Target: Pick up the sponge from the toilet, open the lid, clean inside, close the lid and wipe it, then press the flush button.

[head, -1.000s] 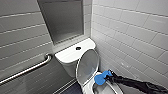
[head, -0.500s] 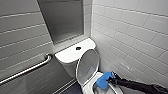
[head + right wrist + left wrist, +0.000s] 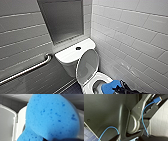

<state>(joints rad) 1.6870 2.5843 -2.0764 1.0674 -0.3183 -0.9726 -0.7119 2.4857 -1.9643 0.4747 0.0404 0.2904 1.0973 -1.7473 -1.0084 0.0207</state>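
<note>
With the lid [image 3: 87,65] up, the right gripper [image 3: 119,89], jaws clenched on the sponge [image 3: 109,86], hangs over the toilet [image 3: 67,56] at the lid's five o'clock: cleaning inside looks underway; closing, wiping, flush button [image 3: 78,48] left.

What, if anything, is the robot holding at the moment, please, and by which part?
The right gripper holds the sponge by its end nearer the robot; the rest sticks out over the bowl of the toilet.

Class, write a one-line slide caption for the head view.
The right gripper holds the sponge over the open toilet, lid raised, flush button on the tank behind.
</note>
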